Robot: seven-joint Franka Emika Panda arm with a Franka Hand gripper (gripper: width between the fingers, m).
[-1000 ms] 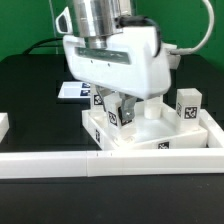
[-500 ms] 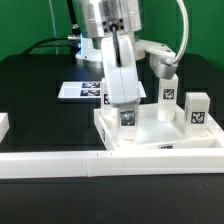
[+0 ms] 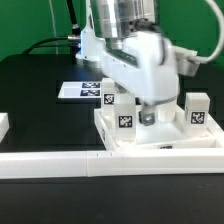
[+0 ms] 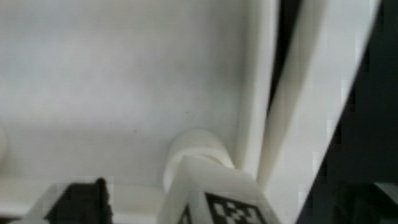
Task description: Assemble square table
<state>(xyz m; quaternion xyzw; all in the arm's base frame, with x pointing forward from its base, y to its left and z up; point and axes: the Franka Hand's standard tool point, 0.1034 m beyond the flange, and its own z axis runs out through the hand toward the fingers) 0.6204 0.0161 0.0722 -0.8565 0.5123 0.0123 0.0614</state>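
Hovering low over square top (image 3: pixel 160 143) at exterior view's lower right on black worktop (image 3: pixel 40 110): jaws (image 3: pixel 148 116), open. Tagged legs (image 3: pixel 196 110) standing inside rim. Wrist view alone shows leg (image 4: pixel 217 185) close against rim wall.

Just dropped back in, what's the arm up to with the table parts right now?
The gripper is down over the square table top, which lies upturned against the white rail at the front. A tagged leg stands in the top at the exterior view's left, right beside the gripper; another leg stands at the right. The fingers are open and grip nothing. The marker board lies behind.
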